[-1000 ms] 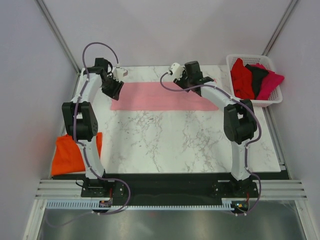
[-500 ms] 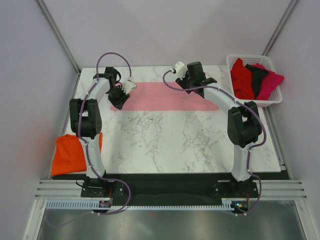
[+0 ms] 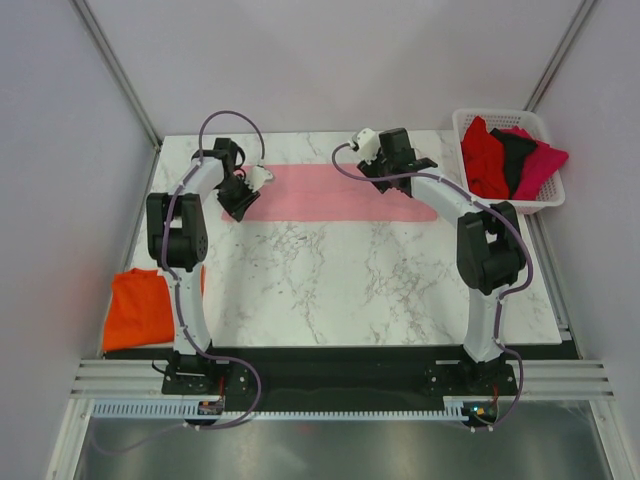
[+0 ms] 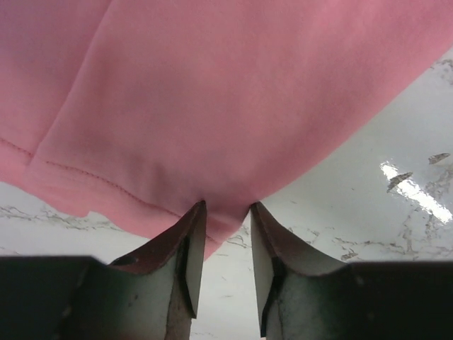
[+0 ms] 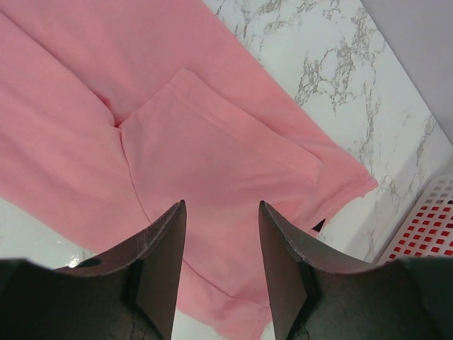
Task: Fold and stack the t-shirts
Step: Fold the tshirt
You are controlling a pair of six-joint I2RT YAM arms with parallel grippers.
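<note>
The pink t-shirt's (image 3: 330,193) left end is hidden under the left gripper (image 4: 225,207). The bunched shirts (image 3: 483,160) in the basket (image 3: 458,125) at the far right show no clear outline. The pink t-shirt lies flat as a long band across the far counter (image 3: 350,280), one sleeve folded inward. The left gripper is narrowly spread at its hem. The right gripper (image 5: 221,205) is spread wide above it, holding nothing. An orange t-shirt (image 3: 140,308) lies near left. The counter is white marble, the walls (image 3: 330,60) pale.

Flat shirt (image 3: 330,193) spread on the table (image 3: 340,290). Off to its left and nearer the arms' bases, a folded shirt (image 3: 140,310) at the table edge. To its right, a basket (image 3: 503,113), more shirts (image 3: 505,160) heaped inside.
</note>
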